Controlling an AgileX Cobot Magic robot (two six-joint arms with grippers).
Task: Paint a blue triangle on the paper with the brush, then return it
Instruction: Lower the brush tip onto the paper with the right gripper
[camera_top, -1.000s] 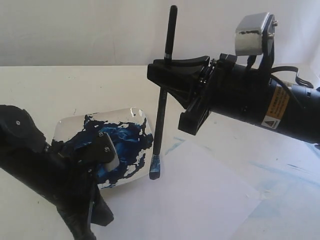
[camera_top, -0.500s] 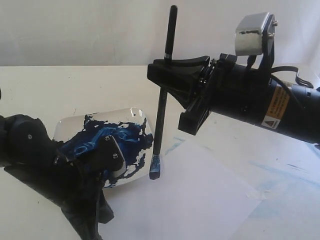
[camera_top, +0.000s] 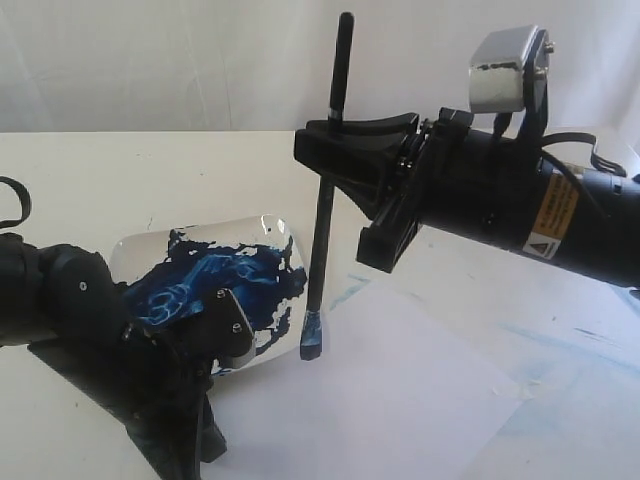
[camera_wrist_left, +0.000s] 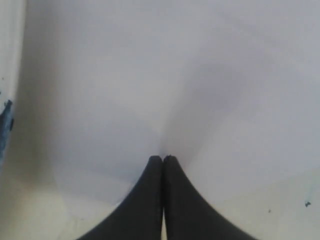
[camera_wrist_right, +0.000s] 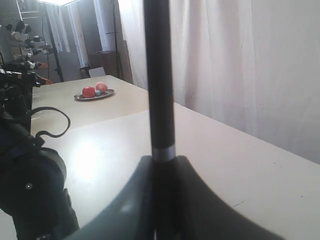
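step: start painting | right claw (camera_top: 330, 150) clamped on brush (camera_top: 320, 250), tip at dish's (camera_top: 270, 222) 3 o'clock | left claw (camera_wrist_left: 162, 162) together, empty | next: lower tip onto paper (camera_top: 400, 400)

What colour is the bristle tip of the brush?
Dark blue. The exterior view shows the tip of the brush best.

Black-handled brush (camera_top: 322, 240) stands upright, blue tip near flat white paper (camera_top: 400, 400).

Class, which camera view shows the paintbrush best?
The exterior view: the brush shows nearly whole, upright, tip blue. The right wrist view shows only its handle and silver band; the left wrist view, none of it.
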